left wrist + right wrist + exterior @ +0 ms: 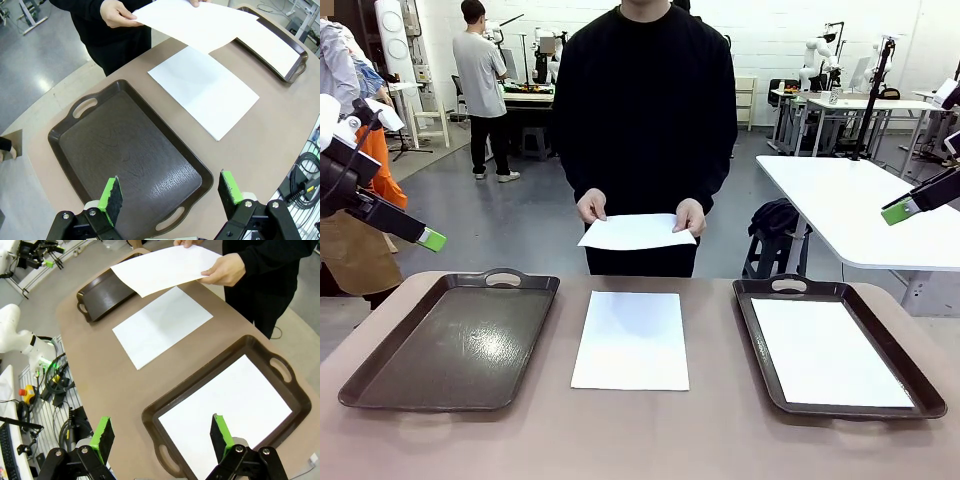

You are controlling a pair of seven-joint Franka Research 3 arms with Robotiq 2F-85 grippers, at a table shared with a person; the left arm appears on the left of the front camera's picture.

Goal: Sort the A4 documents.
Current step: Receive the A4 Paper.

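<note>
The left gripper (pixel 170 192), fingers spread wide, hangs over the near end of the left tray (pixel 125 145). Ahead and to its right the table sheet (pixel 631 340) lies flat, its long axis pointing at the person, whose hands (pixel 591 207) hold the raised sheet (pixel 636 232) crosswise. Under the right gripper (pixel 161 432), also spread, the tray sheet (pixel 225 410) lies lengthwise in the right tray (pixel 200 374).

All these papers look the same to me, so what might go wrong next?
The middle sheet lies flat on the table; thin paper gives the open left pincer or right pincer little to grab, so it may slide or crumple.
The held sheet sits between the person's hands; a pincer reaching there might brush a hand.
The sheets look blank, so choosing between left tray and right tray may go wrong.
</note>
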